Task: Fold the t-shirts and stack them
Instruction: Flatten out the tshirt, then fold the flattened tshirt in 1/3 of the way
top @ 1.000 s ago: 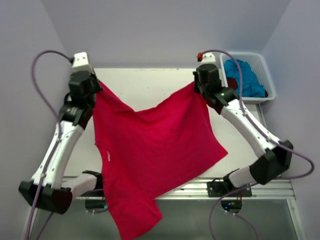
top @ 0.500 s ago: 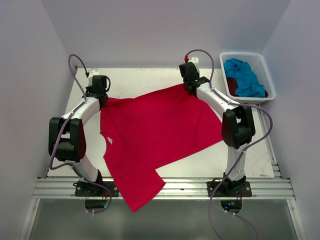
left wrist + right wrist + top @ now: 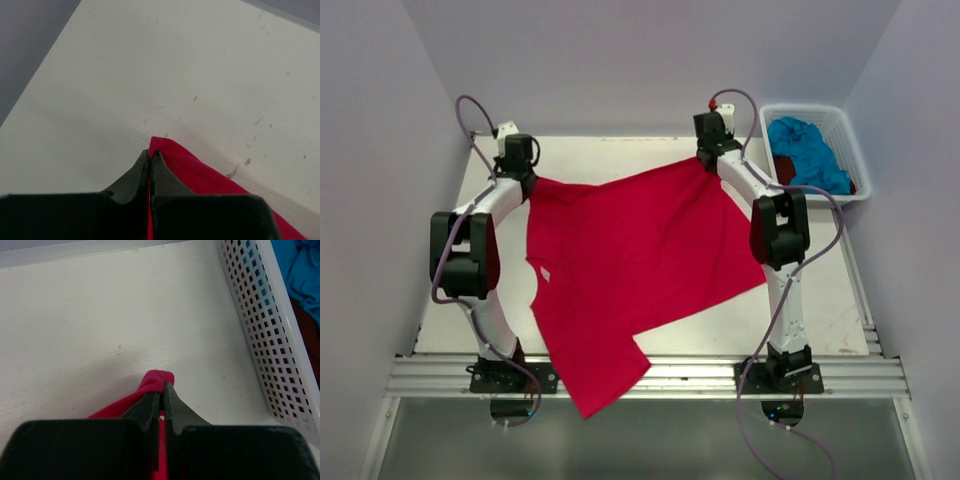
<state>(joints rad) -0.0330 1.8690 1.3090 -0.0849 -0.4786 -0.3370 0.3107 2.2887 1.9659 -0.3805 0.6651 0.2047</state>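
Note:
The bright red-pink t-shirt lies spread on the white table, its lower part hanging over the near edge. My left gripper is shut on its far left corner, low over the table. My right gripper is shut on its far right corner, close to the basket. The turquoise blue t-shirt lies bunched in the white basket, with a dark red t-shirt showing beneath it.
The basket wall stands just right of my right gripper. Purple-grey walls close in the table at the back and both sides. A metal rail runs along the near edge.
Both arms have stretched toward the far edge and lowered, pulling the red-pink shirt from hanging in the air to lying spread on the table.

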